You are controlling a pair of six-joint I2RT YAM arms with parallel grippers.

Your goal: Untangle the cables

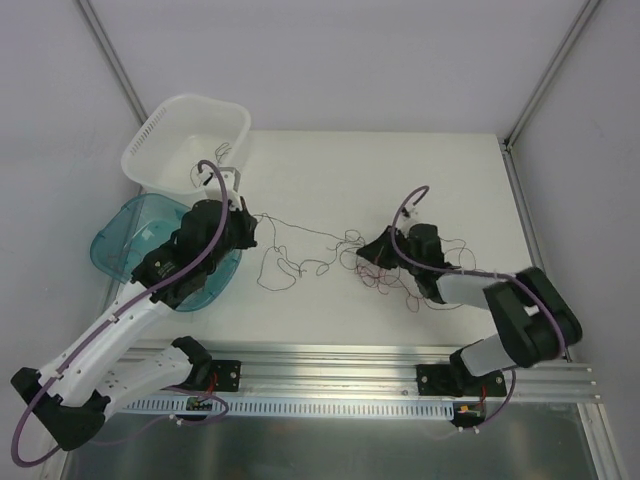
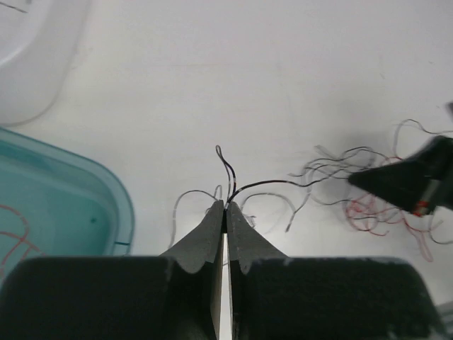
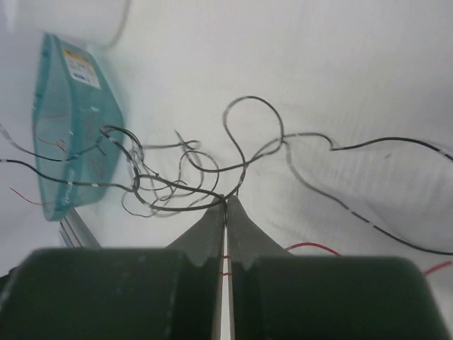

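Left end effector (image 2: 225,207) clamped on cables (image 2: 269,183) | right end effector (image 3: 226,200) likewise | gripped ends hidden

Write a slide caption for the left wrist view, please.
Closed left gripper pinches dark wires over the white table, beside a teal tray.
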